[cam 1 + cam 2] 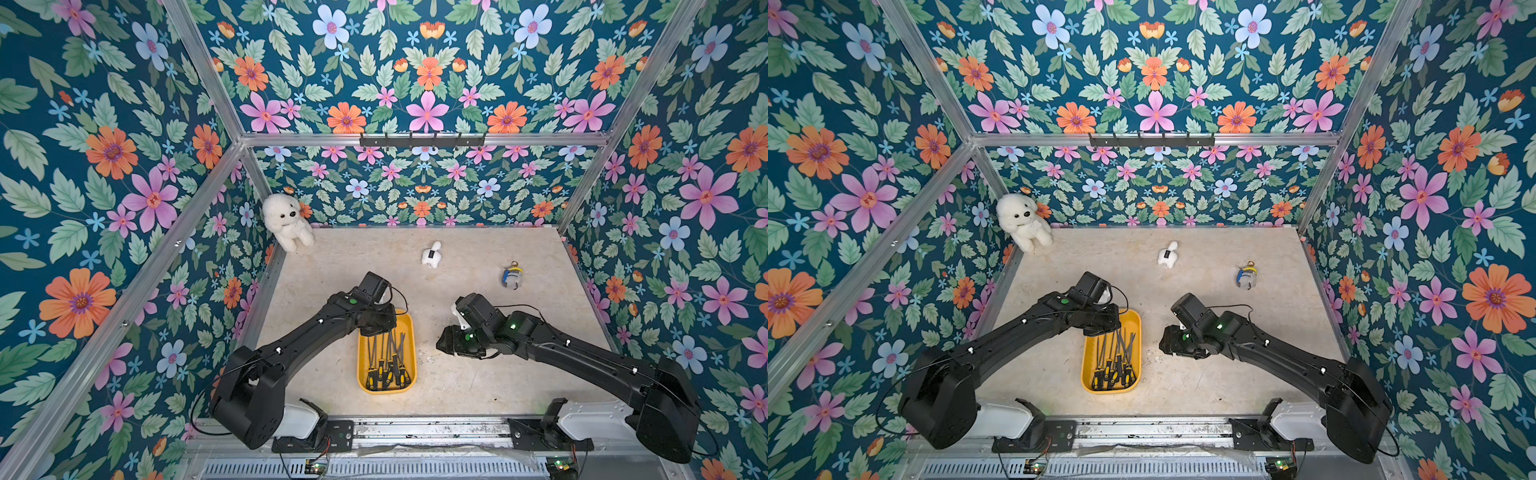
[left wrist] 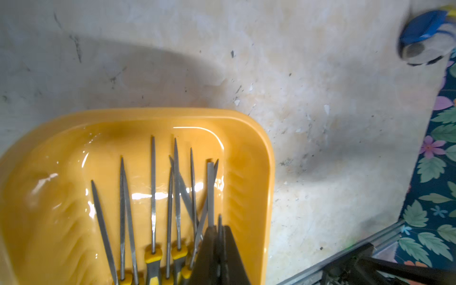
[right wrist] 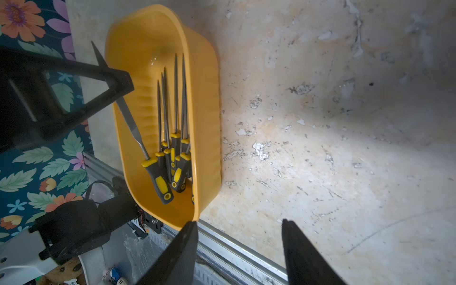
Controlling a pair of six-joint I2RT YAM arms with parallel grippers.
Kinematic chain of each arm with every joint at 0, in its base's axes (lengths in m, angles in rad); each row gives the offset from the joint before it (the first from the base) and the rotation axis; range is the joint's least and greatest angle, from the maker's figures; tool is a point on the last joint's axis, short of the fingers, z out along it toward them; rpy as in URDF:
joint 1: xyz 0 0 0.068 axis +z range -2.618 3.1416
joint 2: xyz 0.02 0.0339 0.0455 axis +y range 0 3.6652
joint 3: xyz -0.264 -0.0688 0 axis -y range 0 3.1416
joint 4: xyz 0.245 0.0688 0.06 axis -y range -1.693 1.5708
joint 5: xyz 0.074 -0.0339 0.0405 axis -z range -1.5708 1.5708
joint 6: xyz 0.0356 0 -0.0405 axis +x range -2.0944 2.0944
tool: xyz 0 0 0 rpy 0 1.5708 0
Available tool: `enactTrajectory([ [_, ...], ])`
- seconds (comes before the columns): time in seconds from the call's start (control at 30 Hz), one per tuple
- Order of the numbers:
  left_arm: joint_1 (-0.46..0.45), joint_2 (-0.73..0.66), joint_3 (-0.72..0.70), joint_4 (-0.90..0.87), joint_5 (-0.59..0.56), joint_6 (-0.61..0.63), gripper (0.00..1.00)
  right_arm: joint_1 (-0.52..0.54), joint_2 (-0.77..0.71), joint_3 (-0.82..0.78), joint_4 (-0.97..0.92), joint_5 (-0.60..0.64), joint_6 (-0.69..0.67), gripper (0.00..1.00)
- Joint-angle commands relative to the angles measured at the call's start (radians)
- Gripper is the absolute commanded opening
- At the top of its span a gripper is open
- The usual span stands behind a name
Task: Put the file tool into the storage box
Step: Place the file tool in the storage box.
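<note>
File (image 3: 133,128): slim steel blade, probably stiff, light and slippery; rubbery handle likely the surer hold. It slants into the box (image 3: 209,98), handle end inside among other files (image 3: 175,98). Left pincer (image 2: 219,237) pinches its blade above the box; right pincer (image 3: 239,223) spread, empty, beside the box.

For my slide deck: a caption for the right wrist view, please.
Left gripper pinches one file by its blade, handle inside the yellow storage box beside other files.

The left arm (image 1: 291,345) and right arm (image 1: 582,353) are matte black, made of boxy links with rounded joint housings, on white bases (image 1: 300,417). Thin black cables (image 1: 404,300) loop beside the wrists. Small white tags (image 1: 321,321) dot the forearms; a green light (image 1: 353,301) glows near each wrist. The right gripper (image 3: 239,221) has flat, tapered black fingers (image 3: 303,251).
</note>
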Motion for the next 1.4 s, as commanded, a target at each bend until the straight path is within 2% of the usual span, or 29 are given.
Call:
enactTrajectory([
  [0.0, -0.02, 0.012, -0.008, 0.022, -0.013, 0.028, 0.0, -0.003, 0.003, -0.019, 0.016, -0.029, 0.013, 0.6],
  [0.8, -0.095, 0.091, -0.08, 0.118, -0.023, -0.012, 0.0, -0.002, 0.041, -0.076, 0.07, -0.052, 0.009, 0.59],
  [1.13, -0.104, 0.098, -0.096, 0.134, -0.033, -0.03, 0.12, -0.002, 0.043, -0.079, 0.075, -0.055, 0.013, 0.59],
  [1.23, -0.105, 0.093, -0.093, 0.134, -0.035, -0.032, 0.21, -0.003, 0.04, -0.079, 0.074, -0.055, 0.014, 0.59],
  [1.37, -0.104, 0.084, -0.077, 0.12, -0.041, -0.035, 0.27, -0.003, 0.037, -0.076, 0.067, -0.05, 0.015, 0.59],
])
